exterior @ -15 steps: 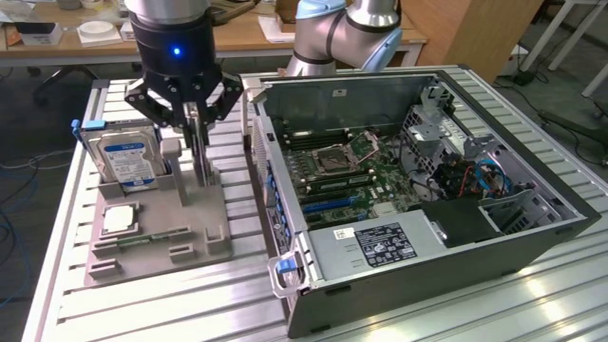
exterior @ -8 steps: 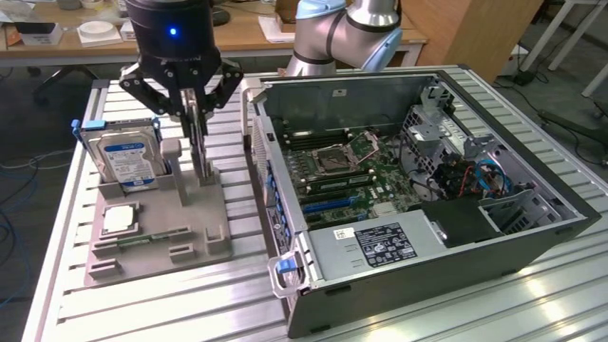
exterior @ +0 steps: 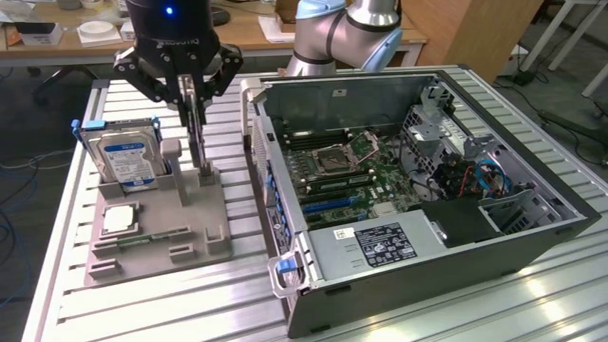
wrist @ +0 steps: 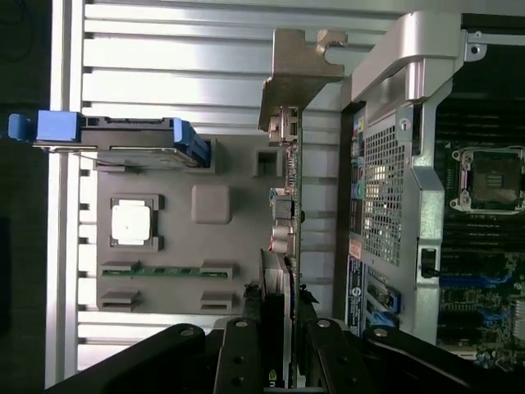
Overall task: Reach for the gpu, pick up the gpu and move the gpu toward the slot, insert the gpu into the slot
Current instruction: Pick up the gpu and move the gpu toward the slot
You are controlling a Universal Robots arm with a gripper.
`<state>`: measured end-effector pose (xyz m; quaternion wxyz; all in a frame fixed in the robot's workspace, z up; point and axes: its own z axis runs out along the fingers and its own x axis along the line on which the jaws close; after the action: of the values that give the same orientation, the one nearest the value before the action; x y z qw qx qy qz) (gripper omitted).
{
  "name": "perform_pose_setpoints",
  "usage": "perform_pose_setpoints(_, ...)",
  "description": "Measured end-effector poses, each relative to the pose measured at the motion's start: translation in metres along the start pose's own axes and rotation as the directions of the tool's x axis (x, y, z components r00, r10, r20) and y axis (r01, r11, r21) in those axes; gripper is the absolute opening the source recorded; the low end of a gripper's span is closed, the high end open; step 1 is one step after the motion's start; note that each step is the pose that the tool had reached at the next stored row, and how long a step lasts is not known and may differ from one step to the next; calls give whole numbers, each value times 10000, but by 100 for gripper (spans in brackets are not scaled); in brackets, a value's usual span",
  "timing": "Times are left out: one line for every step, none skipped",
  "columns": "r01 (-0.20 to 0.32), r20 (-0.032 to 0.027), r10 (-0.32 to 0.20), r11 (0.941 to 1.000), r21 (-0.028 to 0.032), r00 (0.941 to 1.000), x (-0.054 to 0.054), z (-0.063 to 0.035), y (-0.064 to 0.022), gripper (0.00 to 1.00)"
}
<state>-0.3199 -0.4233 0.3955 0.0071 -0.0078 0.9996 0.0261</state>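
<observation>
Slatted aluminium table (exterior: 142,299) carries a grey fixture tray (exterior: 152,246) and an open computer case (exterior: 532,235); the tray holds an upright hard drive (exterior: 128,160), a processor chip (exterior: 121,219) in a square recess and a green memory stick (exterior: 142,240) in a groove; the gripper (exterior: 193,96) is narrowed onto the top edge of the gpu (exterior: 195,135), which hangs upright above the tray, beside the case wall; inside the case lie the motherboard (exterior: 380,171), its slot (exterior: 328,204) unfilled, and a power supply (exterior: 375,246).

Beside hard drive (exterior: 128,158), gpu (exterior: 194,121) apparently hangs above tray (exterior: 161,214).
</observation>
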Motion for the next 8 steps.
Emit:
perform_pose_setpoints(-1,-2,1,10000,38,10000,0,-11,1,27)
perform_pose_setpoints(0,1,0,10000,97,10000,0,-17,1,27)
perform_pose_setpoints(1,-2,-1,9999,169,10000,0,-25,2,27)
perform_pose_setpoints(3,-4,-3,9997,257,10000,0,-32,2,27)
perform_pose_setpoints(3,-5,-3,9994,336,10000,0,-39,2,27)
perform_pose_setpoints(4,-6,-3,9992,396,10000,0,-45,3,27)
perform_pose_setpoints(5,-7,-5,9991,414,10000,0,-48,2,27)
perform_pose_setpoints(5,-7,-5,9991,414,10000,0,-48,2,27)
